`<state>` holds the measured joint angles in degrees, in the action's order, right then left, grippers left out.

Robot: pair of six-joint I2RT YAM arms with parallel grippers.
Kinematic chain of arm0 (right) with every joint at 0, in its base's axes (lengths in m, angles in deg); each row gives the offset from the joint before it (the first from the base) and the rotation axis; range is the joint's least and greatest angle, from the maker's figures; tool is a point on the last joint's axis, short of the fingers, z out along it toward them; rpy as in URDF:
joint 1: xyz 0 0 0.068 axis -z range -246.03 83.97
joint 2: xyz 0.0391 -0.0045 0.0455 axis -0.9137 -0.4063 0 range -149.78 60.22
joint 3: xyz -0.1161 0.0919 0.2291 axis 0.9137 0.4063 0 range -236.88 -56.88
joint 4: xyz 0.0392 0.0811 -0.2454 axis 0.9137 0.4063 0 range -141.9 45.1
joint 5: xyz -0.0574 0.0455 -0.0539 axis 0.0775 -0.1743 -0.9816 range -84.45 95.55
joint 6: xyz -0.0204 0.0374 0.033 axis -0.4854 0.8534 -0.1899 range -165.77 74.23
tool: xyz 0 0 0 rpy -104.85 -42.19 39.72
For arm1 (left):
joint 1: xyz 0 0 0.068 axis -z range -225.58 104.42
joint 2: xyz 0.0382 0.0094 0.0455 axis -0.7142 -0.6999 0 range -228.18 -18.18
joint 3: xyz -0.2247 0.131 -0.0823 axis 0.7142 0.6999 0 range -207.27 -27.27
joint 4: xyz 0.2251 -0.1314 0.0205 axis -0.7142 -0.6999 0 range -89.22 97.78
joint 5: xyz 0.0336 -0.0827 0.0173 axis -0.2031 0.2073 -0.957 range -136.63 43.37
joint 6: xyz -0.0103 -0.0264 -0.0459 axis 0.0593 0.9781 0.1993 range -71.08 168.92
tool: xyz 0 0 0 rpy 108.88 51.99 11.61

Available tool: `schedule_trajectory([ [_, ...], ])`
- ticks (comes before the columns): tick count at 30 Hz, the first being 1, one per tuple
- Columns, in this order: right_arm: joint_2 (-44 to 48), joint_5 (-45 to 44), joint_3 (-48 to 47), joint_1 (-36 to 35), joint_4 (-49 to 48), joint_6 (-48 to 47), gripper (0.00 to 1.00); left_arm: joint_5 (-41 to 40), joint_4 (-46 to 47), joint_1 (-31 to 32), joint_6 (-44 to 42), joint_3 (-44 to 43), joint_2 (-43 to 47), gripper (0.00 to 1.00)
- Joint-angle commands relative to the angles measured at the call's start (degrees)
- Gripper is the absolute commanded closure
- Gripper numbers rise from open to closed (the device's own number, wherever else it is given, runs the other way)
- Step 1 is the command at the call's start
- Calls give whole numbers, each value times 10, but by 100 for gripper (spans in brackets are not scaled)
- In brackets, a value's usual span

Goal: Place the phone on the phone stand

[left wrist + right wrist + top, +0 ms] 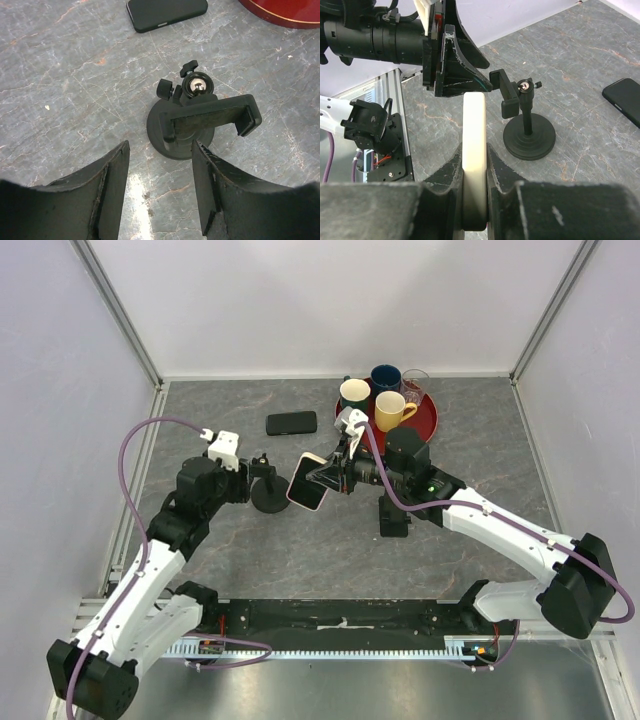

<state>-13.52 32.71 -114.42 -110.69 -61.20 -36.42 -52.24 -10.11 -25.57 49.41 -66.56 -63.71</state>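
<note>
A white-cased phone (307, 482) is held off the table, clamped edge-on in my right gripper (326, 479); in the right wrist view the phone (474, 150) stands upright between the shut fingers (506, 172). The black phone stand (269, 494) stands just left of the phone, its clamp cradle (209, 117) empty above a round base (529, 140). My left gripper (261, 469) is open and empty, hovering at the stand with its fingers (210, 195) on either side of bare table in front of the base.
A second, black phone (291, 423) lies flat behind the stand and shows in the left wrist view (167, 12). A red tray (428, 420) at the back right holds a yellow mug (392, 410), a green mug (354, 393), a navy mug (385, 377) and a glass.
</note>
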Motion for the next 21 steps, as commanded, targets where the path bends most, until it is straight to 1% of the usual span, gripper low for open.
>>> schedule_trajectory([
  [1,21,11,-3,0,-51,-8,100,43,17,-17,-20,-30,-10,41],
  [3,23,11,-2,-1,-53,-9,100,49,20,-20,-20,-30,-17,41],
  [5,21,11,-2,0,-53,-8,100,51,26,-23,-17,-32,-20,45],
  [9,20,14,-4,0,-54,-5,100,64,37,-30,-9,-30,-28,48],
  [11,20,16,-4,0,-55,-4,100,82,41,-33,-11,-32,-31,48],
  [17,22,17,-2,0,-57,-2,100,87,46,-35,-10,-28,-39,50],
  [18,22,18,-2,-1,-57,-2,100,86,47,-35,-10,-28,-39,50],
  [19,22,18,-2,0,-58,-2,100,86,49,-36,-10,-29,-39,55],
  [21,22,18,-2,0,-57,-1,100,88,51,-36,-10,-27,-39,58],
])
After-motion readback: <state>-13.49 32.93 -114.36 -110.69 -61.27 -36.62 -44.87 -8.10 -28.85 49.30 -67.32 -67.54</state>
